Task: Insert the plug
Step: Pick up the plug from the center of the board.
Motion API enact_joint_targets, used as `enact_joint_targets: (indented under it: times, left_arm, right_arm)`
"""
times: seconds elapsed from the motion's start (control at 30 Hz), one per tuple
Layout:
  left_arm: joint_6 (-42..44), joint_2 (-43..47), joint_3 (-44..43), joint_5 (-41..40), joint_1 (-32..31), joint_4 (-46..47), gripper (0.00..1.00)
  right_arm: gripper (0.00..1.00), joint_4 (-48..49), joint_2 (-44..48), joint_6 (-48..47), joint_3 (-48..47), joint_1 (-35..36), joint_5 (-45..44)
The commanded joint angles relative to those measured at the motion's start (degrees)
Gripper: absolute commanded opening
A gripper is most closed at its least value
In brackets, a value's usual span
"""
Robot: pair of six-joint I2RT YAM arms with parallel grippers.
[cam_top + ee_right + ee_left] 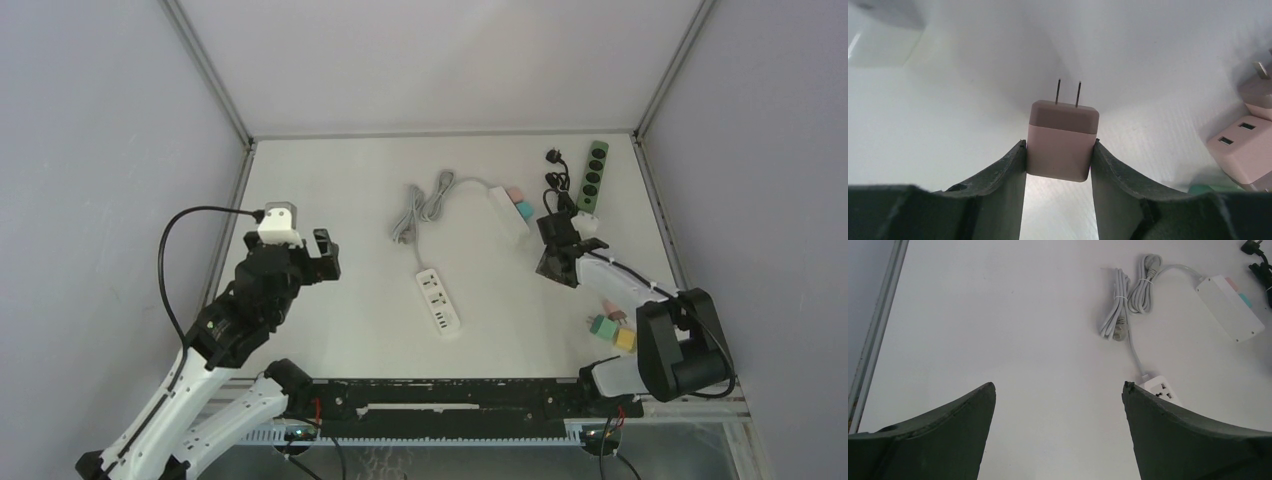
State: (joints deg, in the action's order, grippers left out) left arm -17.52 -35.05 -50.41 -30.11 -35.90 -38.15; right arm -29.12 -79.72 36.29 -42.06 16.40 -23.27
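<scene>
My right gripper (1059,146) is shut on a pink plug adapter (1062,142), its two metal prongs pointing away over the white table. In the top view this gripper (556,262) hangs at the right, just below a white power strip (508,212) that carries a pink and a teal plug. A second white power strip (438,302) lies in the middle, its sockets showing; its end also shows in the left wrist view (1160,389). My left gripper (325,258) is open and empty above the left side of the table, and its jaws stand wide apart in its wrist view (1059,385).
A green power strip (593,176) with a black cable lies at the back right. Coiled grey cables (415,210) lie at the back middle. Loose green, pink and yellow adapters (610,325) sit near the right arm. Two more pink adapters (1243,150) show right of the held plug.
</scene>
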Motion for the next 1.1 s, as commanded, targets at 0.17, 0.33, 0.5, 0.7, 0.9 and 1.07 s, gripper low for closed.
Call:
enact_joint_targets:
  times: [0.17,0.33,0.5,0.7,0.9,1.07]
  left_arm:
    - [-1.04,-3.22,0.16,8.06,3.86,3.16,1.0]
    - [-4.38,-5.41,-1.4,12.89,3.99,2.61,1.0]
    - [-9.24,-5.57,-0.88,18.69,4.0,3.23,1.0]
    - [-12.81,-5.11,0.28,19.43,3.99,2.81,1.0]
    - [-15.34,-4.55,0.99,23.22,4.0,3.92,1.0]
    - [-17.12,-5.84,5.82,30.02,4.0,11.56,1.0]
  right_arm:
    - [0.35,1.15,7.88,-9.3,-2.02,5.39,4.72]
    - [0.33,2.15,12.49,-13.76,-2.06,8.89,10.71]
    - [0.33,3.01,17.53,-18.43,-2.02,14.96,15.47]
    - [0.33,8.14,19.71,-22.62,-2.03,21.65,20.79]
    - [0.33,12.65,22.04,-27.2,-2.01,26.6,26.31]
    - [0.32,15.53,22.37,-31.22,-2.01,29.23,29.57]
